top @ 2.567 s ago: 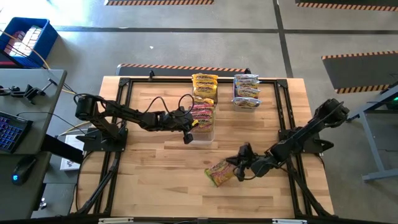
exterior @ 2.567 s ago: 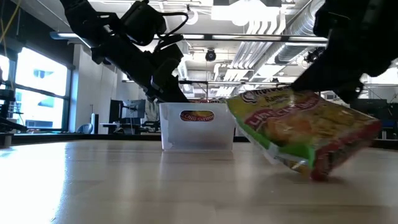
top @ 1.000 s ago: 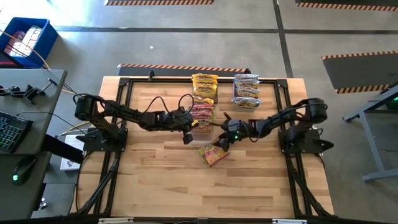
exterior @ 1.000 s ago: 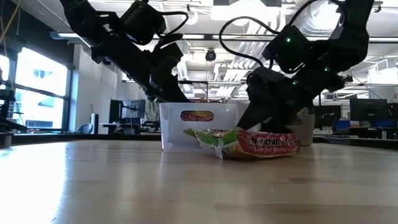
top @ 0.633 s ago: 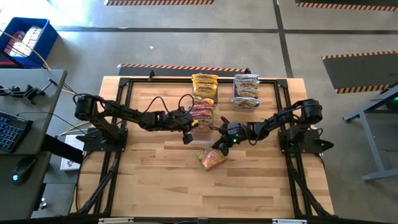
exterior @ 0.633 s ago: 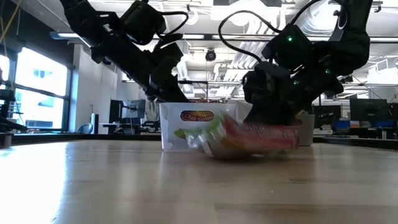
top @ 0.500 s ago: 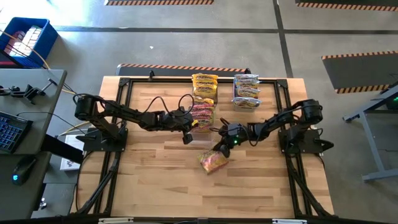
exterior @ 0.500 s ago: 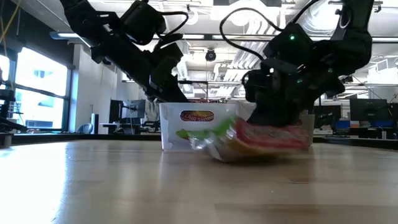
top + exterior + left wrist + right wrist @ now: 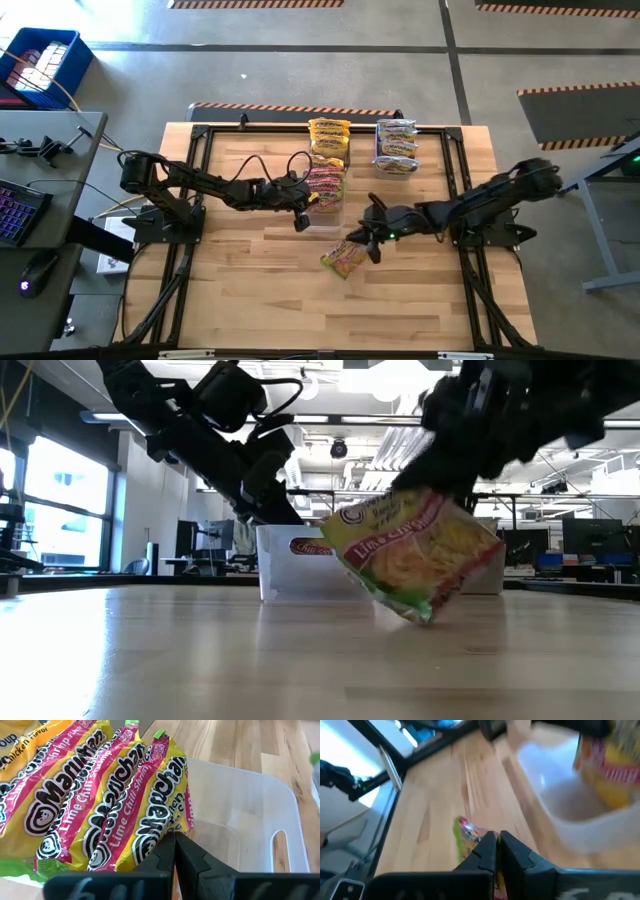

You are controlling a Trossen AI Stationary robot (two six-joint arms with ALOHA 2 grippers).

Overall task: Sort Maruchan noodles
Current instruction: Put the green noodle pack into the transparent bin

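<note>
A pink, yellow and green Maruchan noodles packet [image 9: 344, 259] hangs tilted under my right gripper [image 9: 366, 247], which is shut on it above the middle of the table; the low view shows the packet [image 9: 420, 550] with one corner lowest. Other pink packets [image 9: 115, 805] stand on edge in a clear bin [image 9: 327, 212]. My left gripper [image 9: 302, 220] is shut and rests at that bin's near end, its fingertips [image 9: 175, 842] right by the nearest packet [image 9: 160, 815]. My left gripper stands shut against the face of the nearest standing packet [image 9: 162, 827]; whether it touches, I cannot tell. My right gripper pinches the packet's upper edge [image 9: 405, 498], coming at it slanting down from the table's right. The packet hangs tilted below, its lowest corner [image 9: 420, 618] close to the table.
A bin of yellow packets [image 9: 329, 138] and a bin of silvery-white packets [image 9: 397, 147] stand at the far edge. Black frame rails [image 9: 200, 190] run along the table's sides. Bare wood [image 9: 270, 300] lies toward the near edge.
The packet lay flat on the table under my right gripper beside the clear bin. That gripper has taken hold of it, risen and drawn back toward the table's near right. The packet now hangs tilted, its printed face turned toward the near edge.
</note>
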